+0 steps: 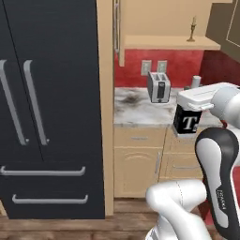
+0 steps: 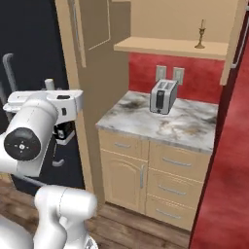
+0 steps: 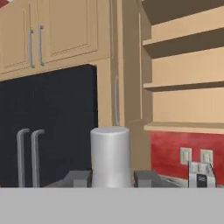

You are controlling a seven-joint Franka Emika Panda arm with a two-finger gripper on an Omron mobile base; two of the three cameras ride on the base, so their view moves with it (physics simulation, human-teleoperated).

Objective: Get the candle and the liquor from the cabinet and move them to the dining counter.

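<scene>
My gripper [image 1: 187,107] is shut on the liquor [image 1: 189,123], a squat black bottle with a white "T". It hangs in the air in front of the marble worktop's right end. In the hand view the bottle's pale neck [image 3: 110,153] stands upright between my two fingertips [image 3: 78,178]. A dark bit of the bottle [image 2: 64,130] shows under the white hand in the right base view. The candle [image 1: 192,29] [image 2: 201,34], slim on a brass holder, stands on the lowest shelf of the open tan cabinet [image 1: 168,43] [image 2: 170,46], up and to the right of the toaster. The dining counter is out of view.
A silver toaster [image 1: 158,86] [image 2: 163,96] sits on the small marble worktop [image 1: 133,111] [image 2: 185,125] above tan drawers. A tall black fridge [image 1: 47,108] [image 3: 57,113] stands to its left. The cabinet door [image 2: 92,24] hangs open beside the shelves.
</scene>
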